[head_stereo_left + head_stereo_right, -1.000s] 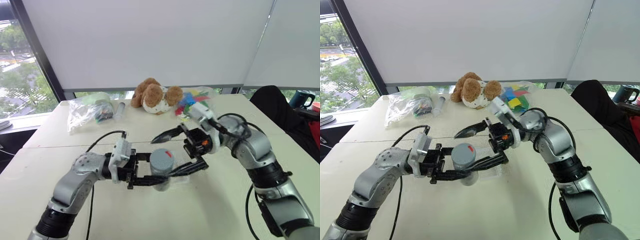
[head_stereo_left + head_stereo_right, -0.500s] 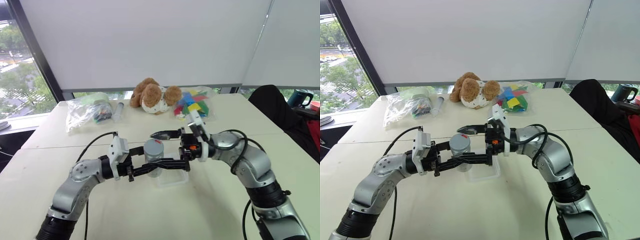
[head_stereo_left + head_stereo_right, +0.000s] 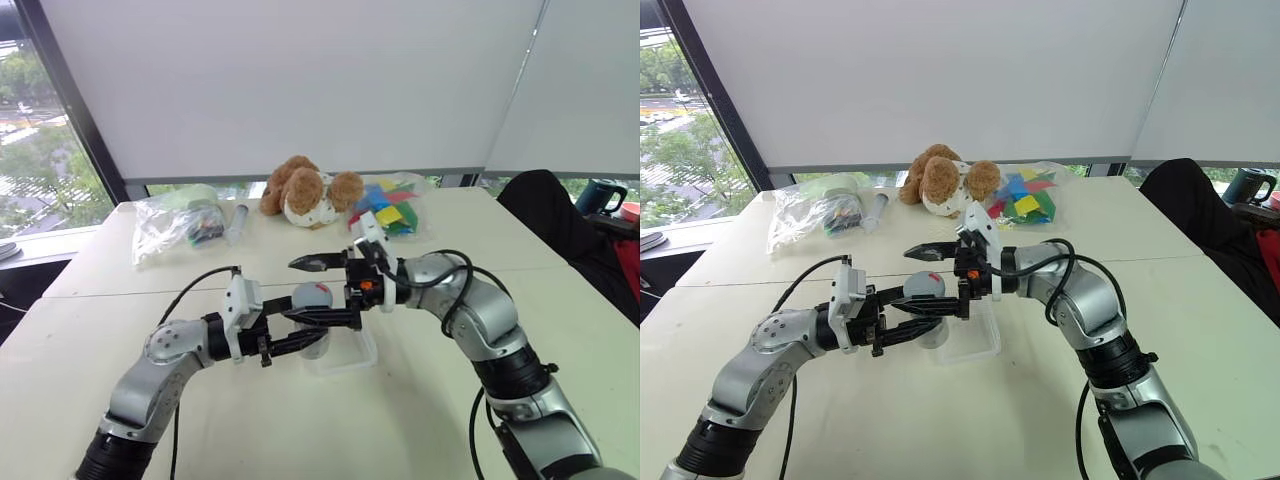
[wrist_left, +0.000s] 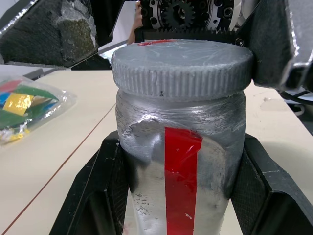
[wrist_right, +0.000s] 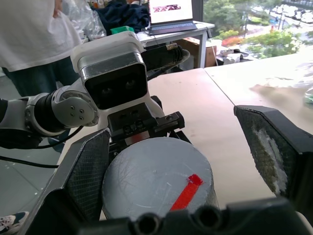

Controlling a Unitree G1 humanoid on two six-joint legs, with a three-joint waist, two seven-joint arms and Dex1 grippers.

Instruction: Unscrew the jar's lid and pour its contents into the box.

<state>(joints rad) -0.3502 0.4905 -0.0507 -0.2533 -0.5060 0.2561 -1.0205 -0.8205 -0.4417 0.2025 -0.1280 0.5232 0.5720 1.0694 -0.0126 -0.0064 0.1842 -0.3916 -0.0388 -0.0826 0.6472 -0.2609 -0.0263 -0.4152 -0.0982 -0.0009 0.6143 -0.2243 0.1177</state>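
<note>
The left gripper (image 3: 300,335) pinches the jar (image 4: 178,161) by its body, both fingers pressed to its sides, holding it upright just above the box (image 3: 352,352) at table centre. The right gripper (image 3: 318,290) stands spread wide around the lid (image 4: 182,66), one finger at its twelve o'clock, one at six, seemingly not biting. To do this well: centre on the cap, close squarely on the ribbed rim, then twist while the left holds firm and level.
</note>
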